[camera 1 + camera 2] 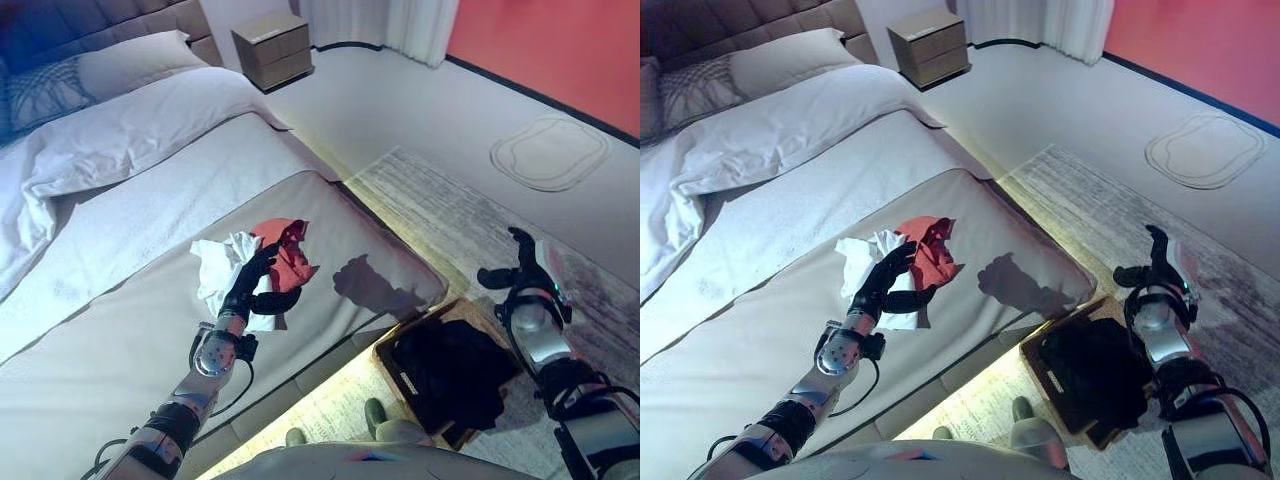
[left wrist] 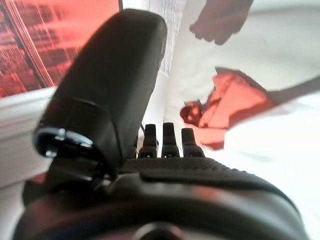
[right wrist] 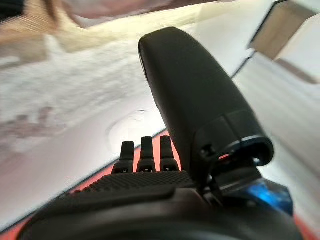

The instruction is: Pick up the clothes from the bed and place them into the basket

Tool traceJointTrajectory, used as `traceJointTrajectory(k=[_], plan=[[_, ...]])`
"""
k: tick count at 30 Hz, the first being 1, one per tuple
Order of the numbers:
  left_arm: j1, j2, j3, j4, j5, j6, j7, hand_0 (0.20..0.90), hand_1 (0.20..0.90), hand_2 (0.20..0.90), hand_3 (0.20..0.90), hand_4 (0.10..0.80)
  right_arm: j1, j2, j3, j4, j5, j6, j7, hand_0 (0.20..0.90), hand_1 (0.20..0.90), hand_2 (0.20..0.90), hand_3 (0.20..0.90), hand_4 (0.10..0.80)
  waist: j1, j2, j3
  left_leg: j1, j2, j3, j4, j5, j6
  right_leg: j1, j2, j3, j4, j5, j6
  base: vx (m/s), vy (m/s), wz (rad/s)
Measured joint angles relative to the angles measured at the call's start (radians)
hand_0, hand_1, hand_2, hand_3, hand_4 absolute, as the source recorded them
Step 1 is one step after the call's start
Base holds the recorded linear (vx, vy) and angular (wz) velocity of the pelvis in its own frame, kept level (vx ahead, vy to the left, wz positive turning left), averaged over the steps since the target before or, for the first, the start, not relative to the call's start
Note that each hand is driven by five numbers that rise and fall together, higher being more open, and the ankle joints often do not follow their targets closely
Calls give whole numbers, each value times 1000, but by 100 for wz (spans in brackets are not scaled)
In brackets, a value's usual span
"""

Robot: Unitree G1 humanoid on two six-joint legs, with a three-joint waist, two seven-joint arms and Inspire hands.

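A crumpled red garment [image 1: 289, 250] and a white garment [image 1: 222, 268] lie side by side on the grey blanket at the foot of the bed [image 1: 120, 340]. My left hand [image 1: 256, 279] hovers over them, fingers straight and thumb spread, open and holding nothing; its wrist view shows the red garment [image 2: 227, 102] just past the fingertips. A brown basket [image 1: 400, 375] with dark clothes [image 1: 455, 375] in it stands on the floor by the bed's corner. My right hand [image 1: 520, 265] is raised beyond the basket, open and empty.
A pale rug [image 1: 470, 225] lies under the basket. A wooden nightstand [image 1: 273, 48] stands at the head of the bed, with white pillows and a duvet [image 1: 110, 130] further up the mattress. A round flat mat [image 1: 550, 152] lies on the floor at right.
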Motion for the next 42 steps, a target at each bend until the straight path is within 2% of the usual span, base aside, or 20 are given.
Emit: traceJointTrajectory(k=[3,10,13,15,17,20,24,30,36,38,42], plan=[[2,0,1,15,3,0,-2,900,900,900,900,800,-65,-22,61,-1,-40,3,4,900,900,900,900,800,30,0,2,-7,0,-27,2,7,0,3,-1,-26,0,-1,0,95,13,26],[30,28,19,24,-5,-6,-69,900,900,900,900,800,-153,-36,113,1,-74,12,75,900,900,900,900,800,114,-4,33,-25,-2,-84,5,23,-9,12,-5,-84,0,-5,-5,37,25,24],[27,56,22,18,-15,-27,-74,900,900,900,900,800,-227,-46,155,45,-79,11,102,900,900,900,900,800,145,-1,78,-94,-9,-102,59,24,-10,-36,-15,-106,24,-4,-6,-221,56,23],[-7,64,29,13,-47,-44,-74,900,900,900,900,800,-326,-63,178,111,-80,10,112,900,900,900,900,800,163,14,142,-172,-16,-127,111,27,-8,-100,-27,-128,73,-5,-7,-225,23,27],[-46,65,35,9,-84,-50,-74,900,900,900,900,800,-392,-68,179,167,-79,11,112,900,900,900,900,800,180,19,200,-233,-22,-142,164,27,-8,-164,-36,-137,148,-28,-24,-169,0,25],[-111,71,36,2,-153,-69,-73,900,900,900,900,800,-481,-71,186,227,-79,13,112,900,900,900,900,800,194,17,291,-310,-44,-169,228,20,-9,-285,-68,-155,337,-110,-43,-108,-27,32],[-132,78,36,-56,-202,-71,-67,900,900,900,900,800,-545,-72,240,230,-77,18,112,900,900,900,900,800,219,7,381,-406,-91,-189,345,-10,7,-416,-123,-156,546,-193,-48,-89,-37,26],[-136,79,33,-111,-204,-71,-51,900,900,900,900,800,-622,-64,302,233,-70,40,112,900,900,900,900,800,265,11,420,-593,-116,-203,538,-59,11,-583,-152,-159,730,-249,-67,-72,-35,19],[-98,86,34,-155,-261,-71,-28,900,900,900,900,800,-669,-60,317,252,-44,77,112,900,900,900,900,800,283,20,425,-702,-128,-232,622,-71,11,-677,-169,-174,824,-276,-86,-31,-22,17],[-92,88,34,-158,-262,-70,-27,900,900,900,900,800,-686,-55,317,257,-29,79,112,900,900,900,900,800,284,22,425,-728,-129,-241,640,-78,2,-700,-169,-178,842,-279,-82,-2,-1,9],[-75,90,33,-186,-262,-70,-29,900,900,900,900,800,-719,-47,317,256,-27,80,112,900,900,900,900,800,290,24,426,-774,-133,-255,650,-78,1,-746,-170,-183,863,-280,-82,8,8,9]])
